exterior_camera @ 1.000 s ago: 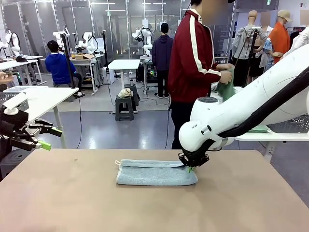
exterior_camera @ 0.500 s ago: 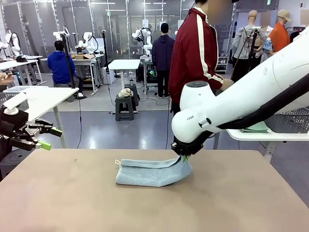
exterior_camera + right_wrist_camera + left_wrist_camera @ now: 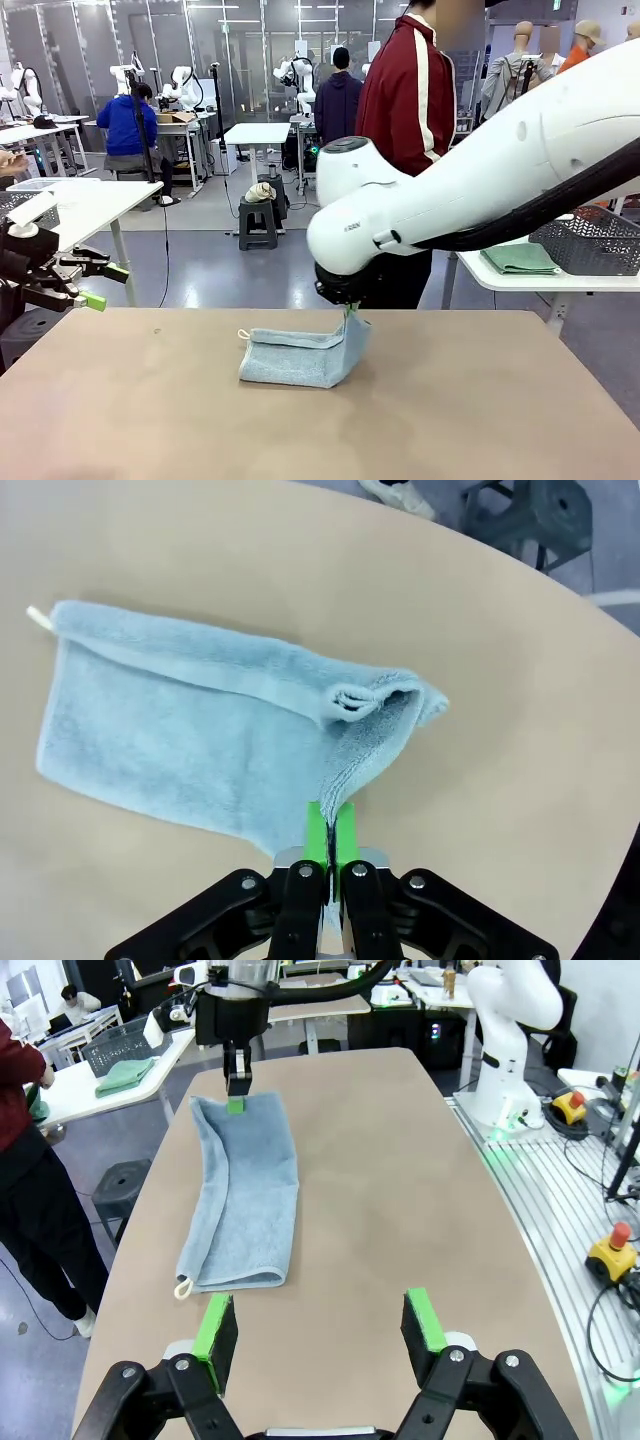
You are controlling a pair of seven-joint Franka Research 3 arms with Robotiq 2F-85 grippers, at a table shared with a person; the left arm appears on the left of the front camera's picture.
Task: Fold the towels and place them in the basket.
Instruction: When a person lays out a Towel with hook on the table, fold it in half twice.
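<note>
Tabletop [image 3: 500,420] holds towel [image 3: 180,740], end pinched by right hand [image 3: 330,828].

The tan tabletop [image 3: 480,410] stands in a large workshop hall with a smooth grey floor [image 3: 220,270] that mirrors the light. Dark-framed glass panels [image 3: 75,60] line the far side, and strip lights [image 3: 215,8] shine overhead. A small white table [image 3: 257,132] stands mid-floor, with a black stool [image 3: 257,225] in front of it carrying a pale bundle [image 3: 261,191]. Another white table [image 3: 90,205] stands at the left and a third [image 3: 520,282] at the right. In the left wrist view, a yellow box with a red button [image 3: 612,1252] lies on a ridged metal strip [image 3: 545,1210] beside the tabletop.
</note>
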